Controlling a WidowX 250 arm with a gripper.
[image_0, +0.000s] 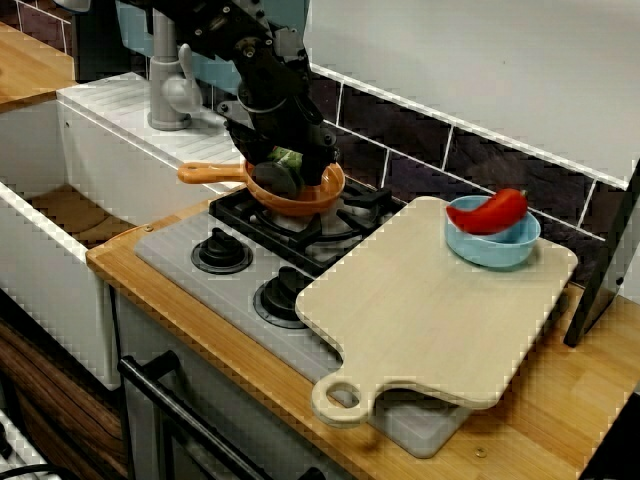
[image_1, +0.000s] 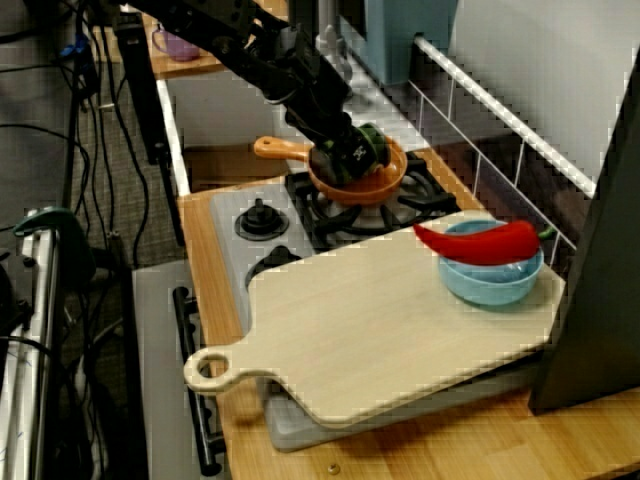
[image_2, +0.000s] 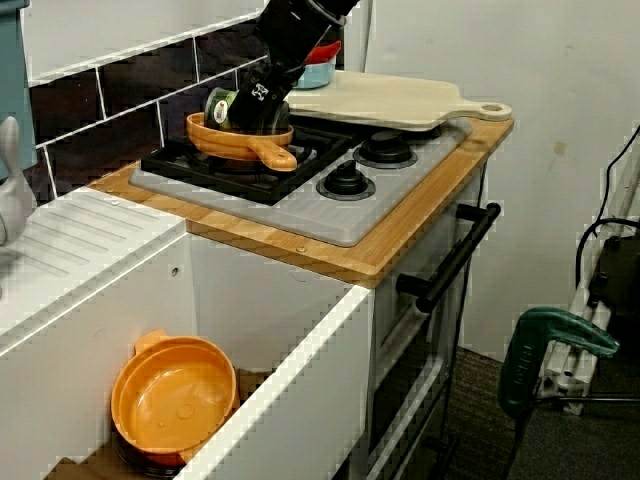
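A small orange pan with a long handle sits on the back left burner of the toy stove. My black gripper reaches down into the pan. Between its fingers sits a tilted green can, and the jaws look closed on it. From the side, the green can leans over the pan rim next to the gripper. In the view from the front right, the gripper covers most of the can above the pan.
A pale wooden cutting board covers the stove's right side, with a blue bowl holding a red pepper at its far corner. Two black knobs sit in front. A grey faucet and sink lie left; an orange pot rests in the sink.
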